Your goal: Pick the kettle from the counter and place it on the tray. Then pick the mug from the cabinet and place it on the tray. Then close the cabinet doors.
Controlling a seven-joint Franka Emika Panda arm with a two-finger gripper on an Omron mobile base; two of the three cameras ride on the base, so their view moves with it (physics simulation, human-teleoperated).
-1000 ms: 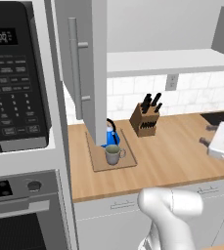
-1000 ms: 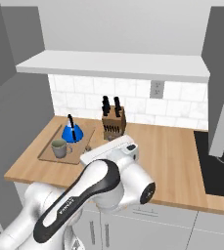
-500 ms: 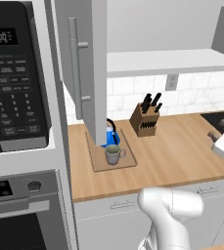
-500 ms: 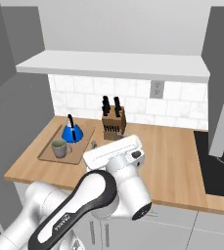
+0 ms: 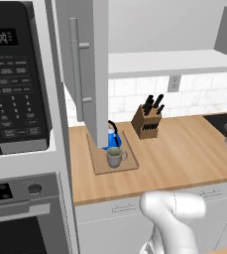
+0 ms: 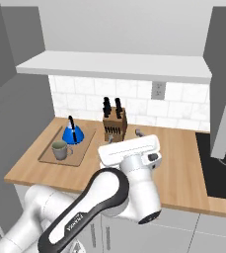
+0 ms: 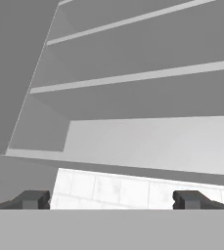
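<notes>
With both items already on the board, only the doors remain:
gripper (image 7: 111, 200): two-finger, tips spread wide, holding nothing, aimed up into the grey wall cabinet (image 7: 133, 78)
grey-green mug (image 5: 114, 157): front edge of light-brown wooden tray (image 5: 99, 166)
blue dome kettle (image 5: 110, 139): tray's back edge
grey door panel (image 5: 87, 69): open, overhanging the tray
risk: a wide arm swing could clip the kettle or mug

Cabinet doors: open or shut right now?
Open. The left cabinet door swings out over the tray; the white shelf is exposed.

- A home kitchen: a black microwave (image 5: 16, 79) stacked over an oven (image 5: 23, 218) at the frame's left.
- Light wood butcher-block counter (image 5: 184, 149), white tiled backsplash (image 6: 134, 101), brown knife block (image 5: 145, 123) centre frame.
- Grey wall cabinet door (image 5: 85, 59) at upper left.
</notes>
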